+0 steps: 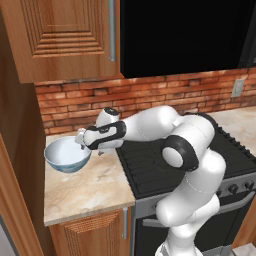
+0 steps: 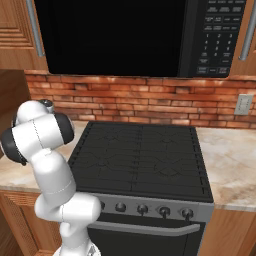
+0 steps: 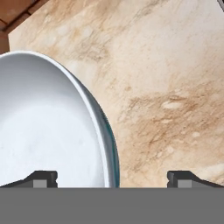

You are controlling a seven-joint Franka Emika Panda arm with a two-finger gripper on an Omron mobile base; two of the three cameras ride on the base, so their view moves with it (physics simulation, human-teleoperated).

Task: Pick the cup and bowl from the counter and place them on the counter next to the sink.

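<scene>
Brick backsplash runs behind the counter, a beige marbled slab over brown wooden cabinets, with a black stove top set flush against its right edge and a dark microwave mounted above. From the left base view, the white arm reaches leftward across the stove's back-left corner to the gripper, which sits at the near-right rim of the bowl. The bowl stands upright on the counter, directly to the left of the gripper and below the wooden wall cabinet. In the hand view, the two dark fingertips are spread wide, one over the bowl's white interior and the other over bare counter, so the bowl's rim passes between them. The jaws straddle the rim without closing on it; contact between either pad and the bowl wall cannot be determined. From the right base view, the arm's upper links stand to the left of the stove, and the counter continues to the right of the stove below a wall outlet.
</scene>
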